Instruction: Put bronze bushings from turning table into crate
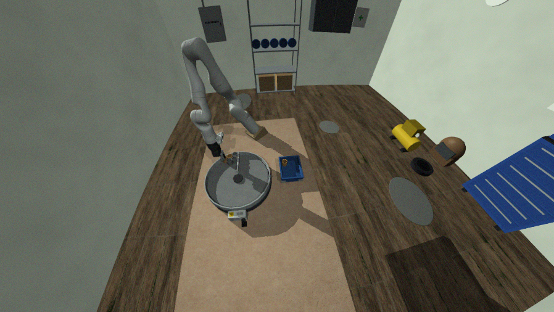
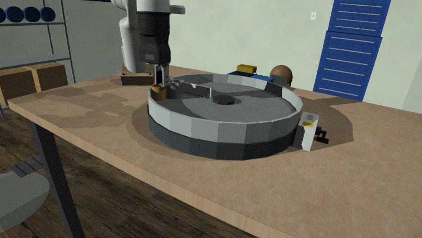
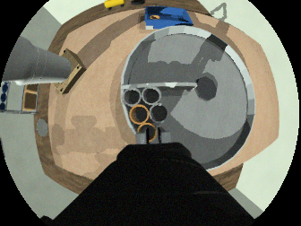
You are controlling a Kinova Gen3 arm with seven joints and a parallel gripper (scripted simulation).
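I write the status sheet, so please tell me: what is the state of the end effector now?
End effector: partly open, holding nothing, fingers at the nearest orange-brown bronze ring-shaped bushing.

bushings, bronze: three orange-brown metal rings (image 3: 131, 115) (image 2: 159, 93), dull sheen, smooth
bushings, steel: three grey metal rings (image 3: 124, 97), matt, smooth
turning table: round grey tray with faceted wall (image 1: 209, 195) (image 2: 203, 130) (image 3: 252, 100), painted metal look, matt
crate: blue open box (image 1: 291, 179) (image 2: 262, 77) (image 3: 181, 23), plastic look, satin
arm: light grey rounded shell (image 1: 219, 83) (image 2: 129, 50) (image 3: 38, 63), smooth, slight gloss
gripper: black body, bare metal-look fingers (image 1: 223, 158) (image 2: 161, 83)
tabletop: tan board (image 1: 255, 271) (image 2: 265, 177) (image 3: 85, 130), wood-like edge, mottled, matt
floor: dark brown wood planks (image 1: 155, 217) (image 2: 141, 203), visible grain
shelf boxes: brown cardboard look (image 1: 284, 82) (image 2: 53, 77), matt
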